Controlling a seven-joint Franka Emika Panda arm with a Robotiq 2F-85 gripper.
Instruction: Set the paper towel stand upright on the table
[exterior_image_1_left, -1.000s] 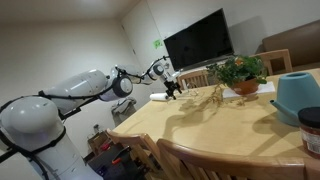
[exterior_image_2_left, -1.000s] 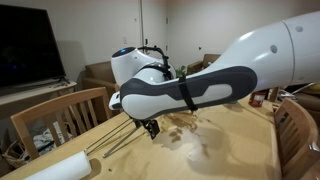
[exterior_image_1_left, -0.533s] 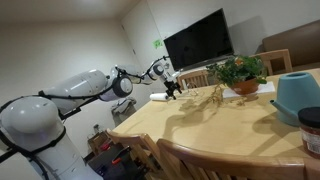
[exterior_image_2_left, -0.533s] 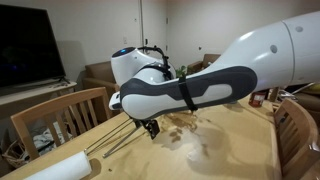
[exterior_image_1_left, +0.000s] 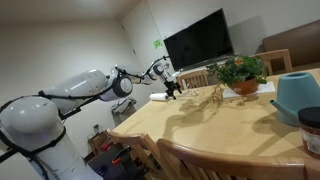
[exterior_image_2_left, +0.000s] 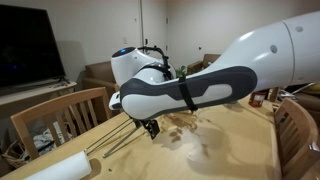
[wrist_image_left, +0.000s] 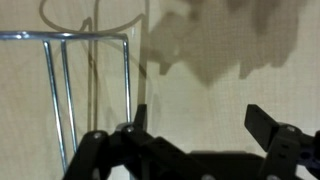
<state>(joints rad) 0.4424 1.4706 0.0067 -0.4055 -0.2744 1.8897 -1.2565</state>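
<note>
The paper towel stand (wrist_image_left: 60, 90) is thin silvery metal and lies on its side on the tan wooden table (wrist_image_left: 200, 70). Its ring base shows at the top of the wrist view, and its rods run down the left. In an exterior view its rods (exterior_image_2_left: 112, 141) run above the table (exterior_image_2_left: 230, 150), stretching away from the gripper. My gripper (wrist_image_left: 200, 120) is open and empty just above the tabletop, with its left finger close beside the nearest rod. It also shows in both exterior views (exterior_image_2_left: 150, 127) (exterior_image_1_left: 172, 88), at the far end of the table (exterior_image_1_left: 210, 125).
A potted plant (exterior_image_1_left: 240, 72) stands near the gripper. A flat white oblong object (exterior_image_1_left: 158, 97) lies at the table edge. A teal container (exterior_image_1_left: 297, 97) stands at the right. A white roll (exterior_image_2_left: 60, 165) and a chair (exterior_image_2_left: 60, 110) are nearby.
</note>
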